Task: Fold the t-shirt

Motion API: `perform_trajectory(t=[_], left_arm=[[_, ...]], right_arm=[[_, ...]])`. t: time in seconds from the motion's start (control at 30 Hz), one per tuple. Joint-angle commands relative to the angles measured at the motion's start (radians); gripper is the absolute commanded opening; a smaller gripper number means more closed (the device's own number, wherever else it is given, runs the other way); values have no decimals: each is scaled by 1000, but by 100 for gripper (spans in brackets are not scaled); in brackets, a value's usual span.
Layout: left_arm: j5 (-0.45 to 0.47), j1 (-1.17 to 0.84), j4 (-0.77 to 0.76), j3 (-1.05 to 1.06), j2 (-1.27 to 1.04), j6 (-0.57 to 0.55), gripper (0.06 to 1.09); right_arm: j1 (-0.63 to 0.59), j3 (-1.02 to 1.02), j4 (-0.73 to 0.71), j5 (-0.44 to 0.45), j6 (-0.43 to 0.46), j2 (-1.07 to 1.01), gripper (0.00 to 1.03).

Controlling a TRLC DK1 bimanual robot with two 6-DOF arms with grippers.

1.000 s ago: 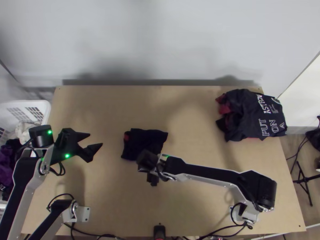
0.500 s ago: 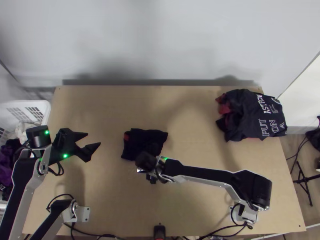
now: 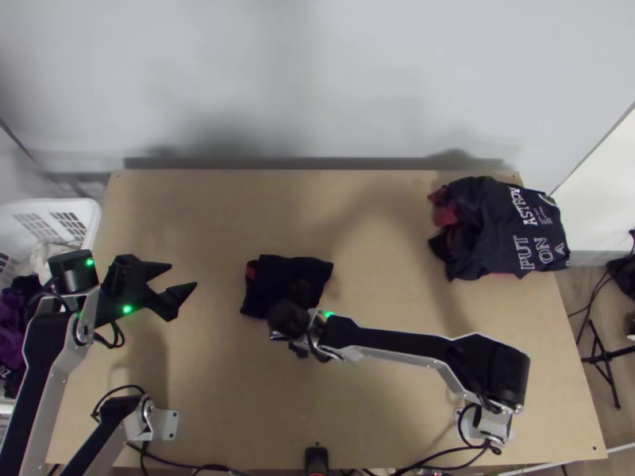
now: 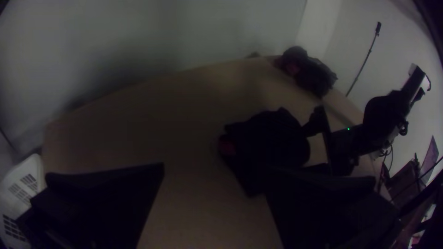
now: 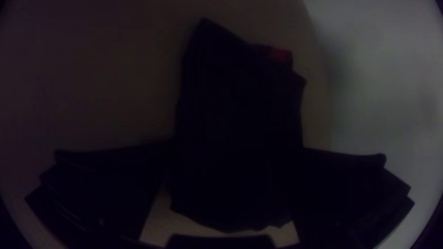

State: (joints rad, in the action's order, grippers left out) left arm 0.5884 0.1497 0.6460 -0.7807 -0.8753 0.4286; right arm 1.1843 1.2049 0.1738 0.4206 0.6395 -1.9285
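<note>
My left gripper (image 3: 182, 275) hangs open over the table's left part, to the left of the dark t-shirt (image 3: 278, 278). The shirt lies as a compact folded bundle with a small red patch at its left corner. My right gripper (image 3: 290, 319) is at the bundle's near edge, its fingertips hidden in the top view. In the left wrist view the open gripper (image 4: 214, 170) has nothing between its fingers, and the t-shirt (image 4: 265, 143) lies beyond. In the right wrist view the gripper (image 5: 235, 150) stands open, with the t-shirt (image 5: 240, 110) between and past its wide-apart fingers.
A heap of dark cloth (image 3: 496, 230) with white lettering and red parts lies at the table's (image 3: 381, 238) far right corner. A white basket (image 3: 75, 208) holding clothes stands off the left edge. A wall rises behind the far edge.
My right arm has shifted a little, its elbow moving left and its wrist part slightly up the picture. The left gripper has drifted slightly left. The t-shirt has not visibly moved.
</note>
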Motion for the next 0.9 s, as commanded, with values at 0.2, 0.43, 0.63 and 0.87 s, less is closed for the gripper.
perform_trajectory(t=[0.2, 0.43, 0.63, 0.87], left_arm=[[14, 8, -2, 3, -7, 7, 104], [17, 11, -2, 0, -8, 12, 104], [25, 25, 3, 0, -4, 16, 103], [30, 28, 11, -3, -4, 24, 103]], right_arm=[[-81, 1, -74, 33, 111, -59, 94], [-97, 7, -129, 47, 147, -89, 73], [-91, -24, -241, 47, 212, -93, 3], [-100, -51, -290, 49, 213, -61, 3]])
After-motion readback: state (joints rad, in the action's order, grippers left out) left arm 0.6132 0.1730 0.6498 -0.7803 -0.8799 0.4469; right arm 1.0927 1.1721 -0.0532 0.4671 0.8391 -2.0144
